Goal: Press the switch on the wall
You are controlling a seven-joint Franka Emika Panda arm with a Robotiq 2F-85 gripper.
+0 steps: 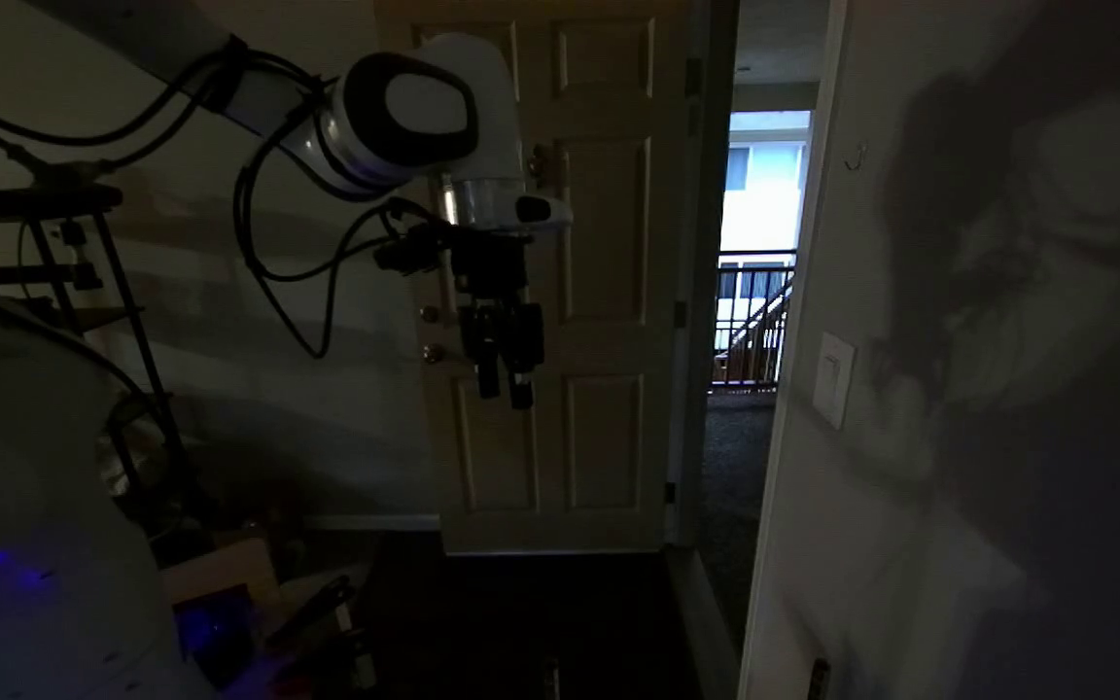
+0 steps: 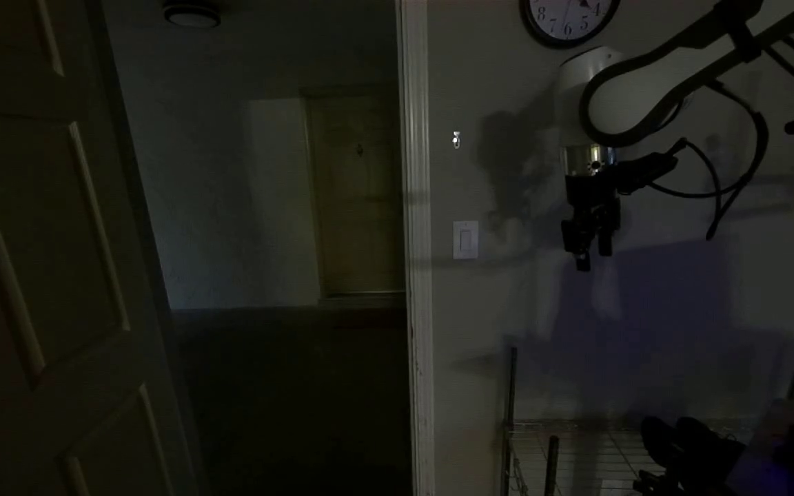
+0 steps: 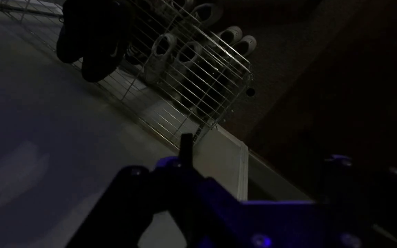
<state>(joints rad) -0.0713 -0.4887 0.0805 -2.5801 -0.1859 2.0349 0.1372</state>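
The switch (image 1: 833,379) is a small pale upright plate with a rocker on the dim off-white wall (image 1: 895,564), beside the door frame. It also shows in an exterior view (image 2: 465,240), left of my gripper (image 2: 593,258). The wall there (image 2: 486,310) carries the arm's shadow. My gripper (image 1: 505,392) points down, roughly at the switch's height, well apart from it sideways. Its fingers are spread with nothing between them. In the wrist view one black finger (image 3: 186,148) stands out against the wall (image 3: 74,127); the other side is lost in darkness. The switch does not show there.
A wire rack (image 3: 198,86) with several shoes stands low against the wall. A metal hook (image 2: 456,140) is above the switch and a clock (image 2: 569,21) hangs higher. A cream panelled door (image 1: 604,340) stands open beside the doorway. Loose cables (image 1: 327,311) hang from the arm.
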